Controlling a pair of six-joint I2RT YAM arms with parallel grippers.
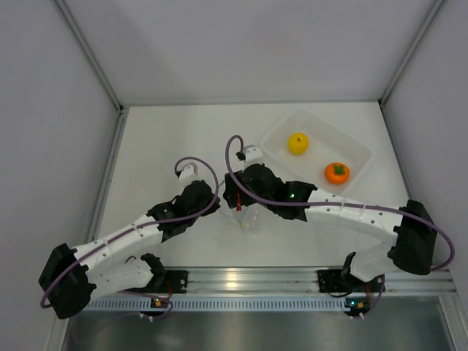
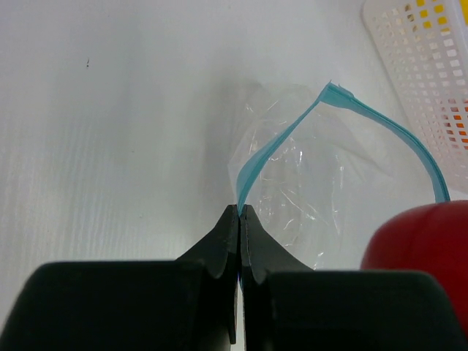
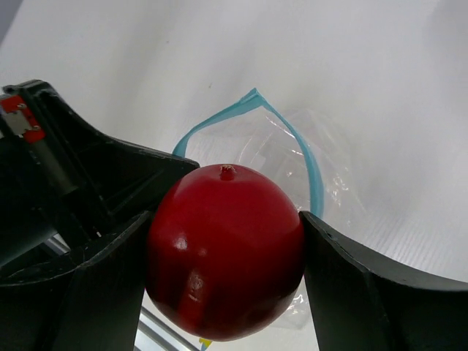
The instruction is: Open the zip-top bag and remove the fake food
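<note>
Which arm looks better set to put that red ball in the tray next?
The right. The right gripper clamps the red fruit, and the tray holding the yellow fruit and orange fruit lies on its side. The left gripper is occupied pinching the zip-top bag by its blue zip strip.

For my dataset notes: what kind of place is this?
Probably a robot lab test cell: a white table walled by grey panels, two arms bolted to a metal rail, toy fruit in a plastic tray.
</note>
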